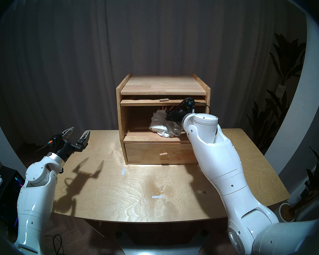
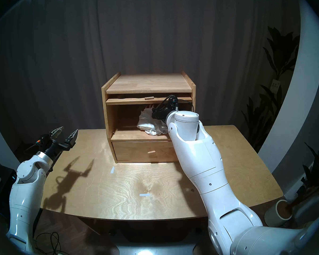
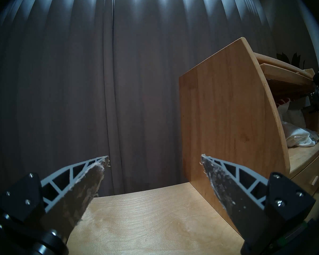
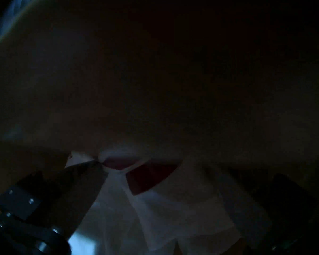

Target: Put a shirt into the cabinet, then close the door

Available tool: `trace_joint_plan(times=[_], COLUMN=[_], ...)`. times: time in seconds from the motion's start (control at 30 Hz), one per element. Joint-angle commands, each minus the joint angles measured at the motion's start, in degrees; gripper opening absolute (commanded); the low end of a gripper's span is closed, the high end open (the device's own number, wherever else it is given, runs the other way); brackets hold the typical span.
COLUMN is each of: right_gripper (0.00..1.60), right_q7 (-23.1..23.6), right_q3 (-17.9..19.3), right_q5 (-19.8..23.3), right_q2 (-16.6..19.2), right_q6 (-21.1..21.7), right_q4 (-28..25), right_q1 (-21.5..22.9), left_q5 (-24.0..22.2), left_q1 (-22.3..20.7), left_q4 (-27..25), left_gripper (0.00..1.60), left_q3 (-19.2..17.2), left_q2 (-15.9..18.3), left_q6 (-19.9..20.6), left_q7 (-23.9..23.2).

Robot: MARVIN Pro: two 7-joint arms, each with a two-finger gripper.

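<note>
The wooden cabinet (image 1: 162, 84) stands at the back middle of the table. Its door (image 1: 144, 101) lies flat, slid in under the top, with its peg handle (image 1: 163, 99) pointing forward. The upper compartment is open. The white shirt (image 1: 161, 126) with red print lies bunched inside it in the middle; it also shows in the left wrist view (image 3: 295, 136). My right gripper (image 1: 168, 116) reaches into the compartment, against the shirt (image 4: 173, 203), and one finger (image 4: 77, 177) stands wide, so it reads as open. My left gripper (image 1: 80, 130) is open and empty above the table's back left, beside the cabinet (image 3: 228, 111).
The drawer (image 1: 160, 153) below is shut. Two white tape marks (image 1: 123, 171) (image 1: 157, 196) are on the wooden table (image 1: 118, 194). A dark curtain hangs behind. Potted plants (image 1: 284, 83) stand to the right, off the table.
</note>
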Motion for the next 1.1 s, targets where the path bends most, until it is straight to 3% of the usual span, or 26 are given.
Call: trace_joint_plan(times=[0.0,0.23,0.67,0.8,0.83,0.87,0.9,1.07], right_gripper=[1.6,1.6,1.6,1.6,0.75,0.68,0.0,0.0], right_q7=[2.8,3.6,2.2,0.9,0.5,0.0,-0.4,-3.1], right_q3=[0.8,2.1,4.9,5.3,5.4,5.4,5.6,5.7], right_q5=[4.7,9.0,13.4,14.9,15.3,15.7,16.2,19.1], right_q2=[0.3,1.3,3.9,4.9,5.2,5.5,5.7,5.9], right_q6=[6.5,13.5,13.6,13.6,13.6,13.6,13.6,13.6], right_q4=[-5.3,-10.5,-19.6,-23.1,-24.0,-24.6,-25.2,-26.6], right_q1=[-0.6,-2.5,-4.2,-6.7,-7.5,-8.3,-9.1,-11.7], left_q5=[0.0,0.0,0.0,0.0,0.0,0.0,0.0,0.0], left_q1=[-0.8,-0.8,-0.7,-0.8,-0.8,-0.7,-0.7,-0.7], left_q4=[-1.0,-1.0,-1.1,-1.1,-1.1,-1.1,-1.1,-1.2], left_gripper=[1.6,1.6,1.6,1.6,1.6,1.6,1.6,1.6], left_q3=[-0.1,-0.1,-0.1,-0.1,-0.1,-0.1,-0.1,-0.2], left_q2=[0.3,0.3,0.3,0.3,0.3,0.3,0.3,0.3], left_q6=[-0.3,-0.3,-0.3,-0.3,-0.3,-0.3,-0.3,-0.3], left_q7=[-0.1,-0.1,-0.1,-0.1,-0.1,-0.1,-0.1,-0.1])
